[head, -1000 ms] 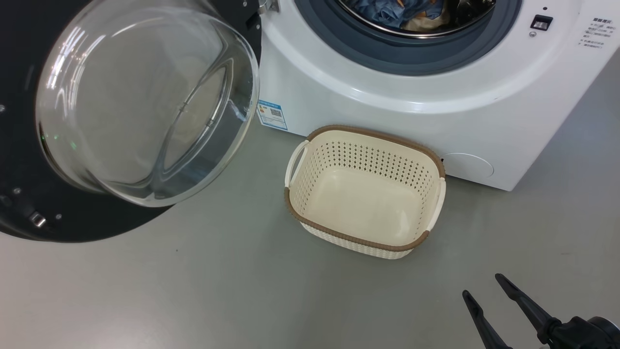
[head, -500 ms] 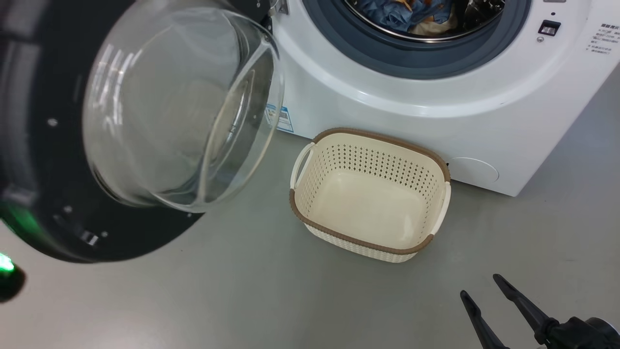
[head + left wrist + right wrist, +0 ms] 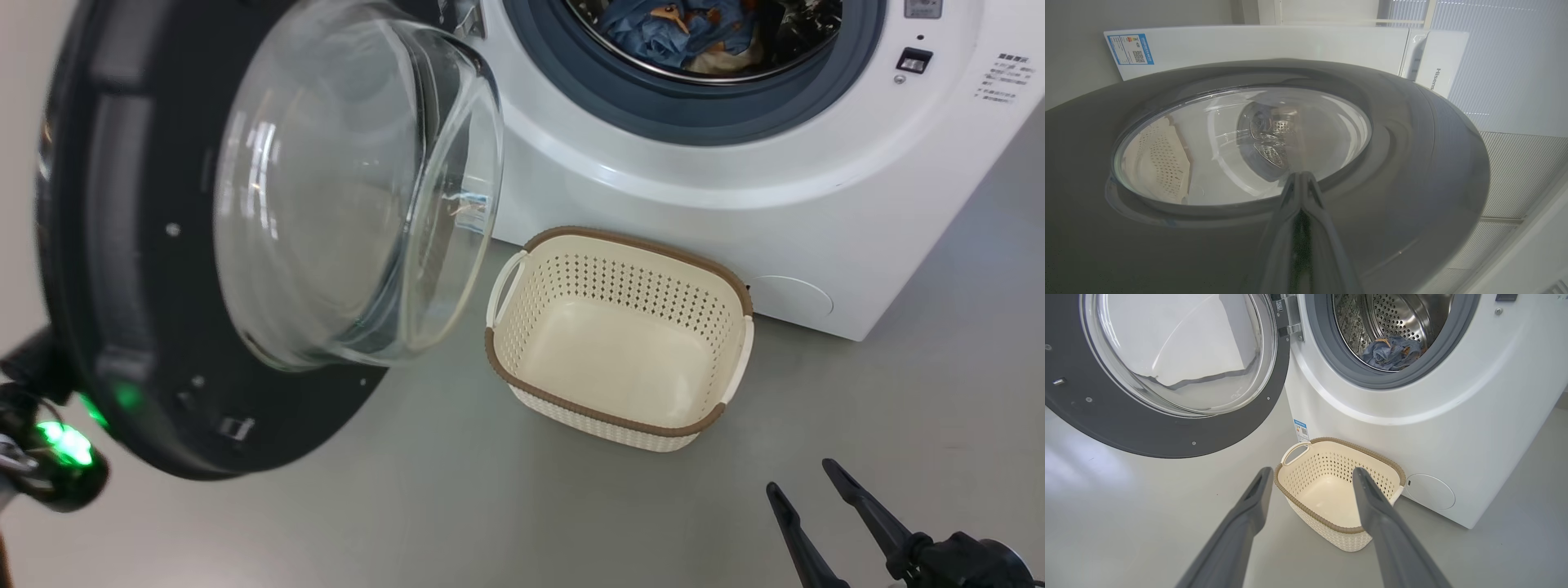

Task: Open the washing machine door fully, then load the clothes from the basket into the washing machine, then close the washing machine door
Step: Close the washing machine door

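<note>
Two states we see: left gripper (image 3: 1301, 175) closed tight at the washing machine door (image 3: 1412, 163), right gripper (image 3: 800, 476) spread wide near the basket (image 3: 620, 278).

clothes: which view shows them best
The right wrist view: the clothes lie clear on the drum floor. The head view crops them at its top edge. The left wrist view faces the washing machine door; through its glass they cannot be told.

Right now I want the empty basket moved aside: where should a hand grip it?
Probably the basket's loop handle on the end nearer the door, coming from above: the basket sits upright, and the loop stands off the wall, leaving a gap for a finger.
</note>
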You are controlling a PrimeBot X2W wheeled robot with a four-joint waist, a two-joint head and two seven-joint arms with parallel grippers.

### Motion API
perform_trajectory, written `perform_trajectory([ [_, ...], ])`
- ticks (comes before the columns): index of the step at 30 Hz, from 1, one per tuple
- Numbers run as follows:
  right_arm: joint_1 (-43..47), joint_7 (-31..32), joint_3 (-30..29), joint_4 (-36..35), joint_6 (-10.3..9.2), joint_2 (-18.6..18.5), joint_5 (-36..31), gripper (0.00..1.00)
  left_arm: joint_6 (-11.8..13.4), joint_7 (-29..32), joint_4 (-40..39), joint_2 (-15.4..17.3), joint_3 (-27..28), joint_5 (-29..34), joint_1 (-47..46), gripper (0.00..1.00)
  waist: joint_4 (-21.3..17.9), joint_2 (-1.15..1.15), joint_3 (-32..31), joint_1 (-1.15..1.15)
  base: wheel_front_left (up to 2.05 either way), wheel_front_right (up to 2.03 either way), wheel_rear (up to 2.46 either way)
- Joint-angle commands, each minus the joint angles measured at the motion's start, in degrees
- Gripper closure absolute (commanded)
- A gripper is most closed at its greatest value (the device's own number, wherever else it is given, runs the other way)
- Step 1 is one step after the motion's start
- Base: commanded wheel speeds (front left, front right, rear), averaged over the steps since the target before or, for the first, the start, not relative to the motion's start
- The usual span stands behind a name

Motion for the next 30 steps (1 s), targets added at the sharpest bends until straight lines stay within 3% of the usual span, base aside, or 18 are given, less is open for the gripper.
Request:
perform_trajectory([
  [1,-1.8,-0.3,1.2,-1.0,0.17,0.0,-0.5,0.00,1.4,2.3,-5.4,1.0,-0.2,-0.7,1.9,1.00,-0.3,0.00,-0.4,0.00,0.00,0.00,0.00],
  [7,-2.7,-0.3,1.0,-1.0,0.17,1.6,-0.5,0.00,5.8,4.8,-17.4,-1.8,-2.0,-1.4,6.9,1.00,-1.5,0.00,-0.5,0.00,0.00,0.00,0.00],
  [16,-3.9,-0.3,1.1,-0.2,0.17,4.5,-0.5,0.00,11.4,5.4,-37.6,-9.5,-7.7,-1.9,13.6,1.00,-6.5,0.00,-0.9,0.00,0.00,0.00,0.00],
  [22,-4.3,-0.3,1.1,0.2,0.17,5.6,-0.5,0.00,10.9,2.4,-41.2,-11.7,-12.4,-1.2,13.5,1.00,-10.9,0.00,-1.3,0.00,0.00,0.00,0.00],
  [30,-4.0,-0.3,1.1,0.7,0.17,7.0,-0.6,0.00,6.7,-6.0,-34.0,-12.4,-16.7,2.0,10.0,1.00,-17.5,0.00,-2.8,0.00,0.00,0.00,0.00],
])
